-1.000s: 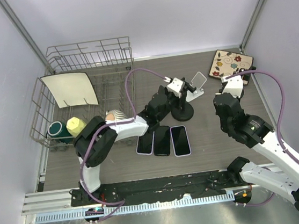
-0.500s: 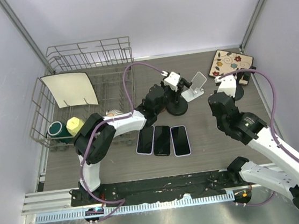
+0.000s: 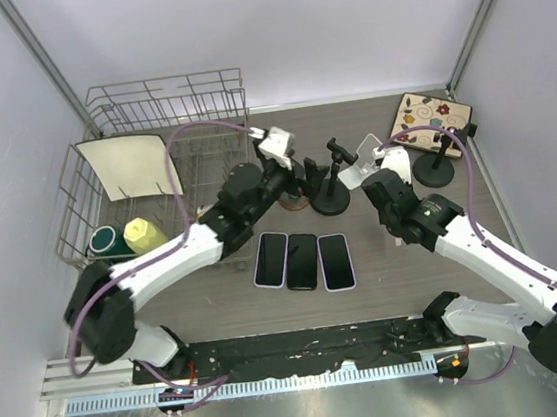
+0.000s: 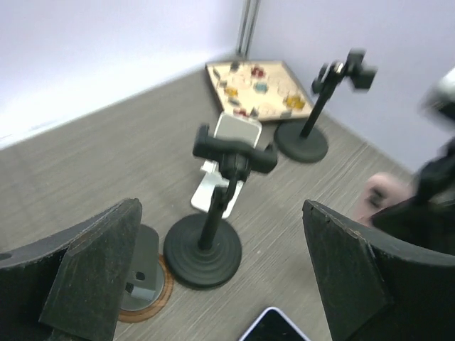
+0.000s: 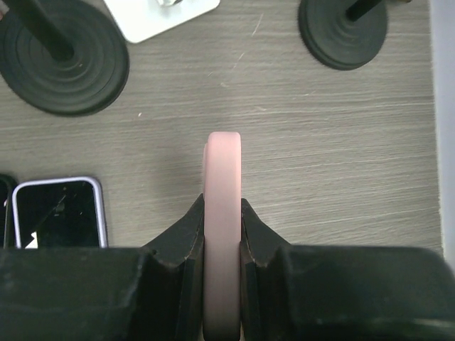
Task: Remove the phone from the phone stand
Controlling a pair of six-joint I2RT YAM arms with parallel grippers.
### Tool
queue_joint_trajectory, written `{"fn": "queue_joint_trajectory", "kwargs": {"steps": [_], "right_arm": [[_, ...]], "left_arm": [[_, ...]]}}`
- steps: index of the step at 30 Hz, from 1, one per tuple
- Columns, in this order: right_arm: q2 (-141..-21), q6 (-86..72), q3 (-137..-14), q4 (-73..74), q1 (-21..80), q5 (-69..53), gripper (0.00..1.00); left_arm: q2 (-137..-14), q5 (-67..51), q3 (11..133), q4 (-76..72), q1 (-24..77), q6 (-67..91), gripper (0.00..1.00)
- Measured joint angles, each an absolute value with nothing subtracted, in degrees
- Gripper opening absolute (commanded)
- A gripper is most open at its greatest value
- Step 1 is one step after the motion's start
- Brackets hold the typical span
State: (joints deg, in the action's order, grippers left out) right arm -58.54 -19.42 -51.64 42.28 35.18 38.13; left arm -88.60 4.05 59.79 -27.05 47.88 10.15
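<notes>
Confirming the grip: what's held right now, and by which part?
Right gripper pinches the pink phone across its flat faces, thin edge toward its camera. Left gripper is open, holding nothing.

— Look at the left gripper. Pulled back and over to the left, still close to the middle phone stand. Was right up by its pole before.

— Now look at the right gripper. Swung in from the far right corner, closer to the middle, with a pink phone pinched by its flat faces.

— See the right phone stand? Hidden behind that arm before. Out in plain sight now.

— And nudged the middle phone stand a little toward the back.
</notes>
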Motion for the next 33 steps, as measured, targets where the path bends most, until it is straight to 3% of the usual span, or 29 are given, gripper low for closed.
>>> {"fn": "queue_joint_trajectory", "kwargs": {"steps": [8,20,26,33], "right_arm": [[-60.5,-22.3,-51.6,42.3,35.2,33.3,0.01],[-78.8,-27.4,-54.7,49.9,35.2,35.9,0.01],[-82.2,-29.1,-55.5,50.6,35.2,38.0,0.01],[-88.7,-30.1,-58.3,50.3,35.6,40.8,0.18]], "left_arm": [[-64.1,12.2,59.3,-12.9,47.9,13.3,1.00],[-44.6,30.3,60.7,17.5,47.8,14.2,1.00],[-29.9,39.3,53.3,20.5,47.8,9.2,1.00],[-21.7,47.0,43.0,19.1,47.6,3.7,1.00]]}}
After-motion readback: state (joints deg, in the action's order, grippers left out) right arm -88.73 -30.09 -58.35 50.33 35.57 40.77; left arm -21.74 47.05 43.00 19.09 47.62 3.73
